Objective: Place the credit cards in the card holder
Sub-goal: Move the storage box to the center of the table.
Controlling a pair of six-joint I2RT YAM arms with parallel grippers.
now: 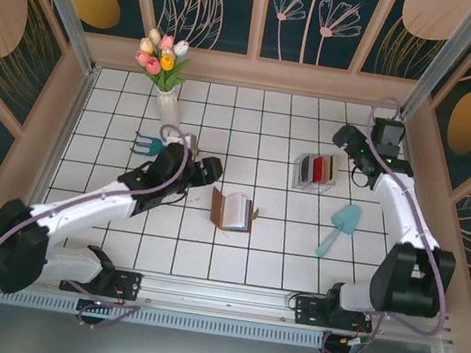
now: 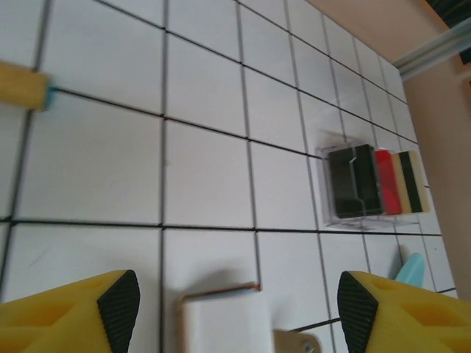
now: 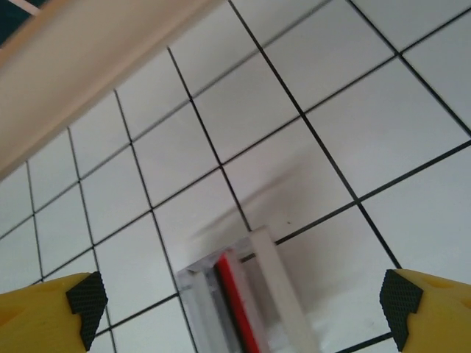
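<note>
The left fingers [image 2: 110, 305] are spread wide and empty, just left of the card holder [image 1: 232, 210], which stands open mid-counter [image 1: 263, 118]. The right fingers [image 3: 401, 305] are likewise apart and empty over a clear rack [image 1: 313, 187]. The rack holds the credit cards [image 1: 318, 167], seemingly four, right of the holder.

Pincer [image 2: 237, 300] agape, card holder [image 2: 224, 323] between — credit cards [image 2: 375, 182] beyond
</note>
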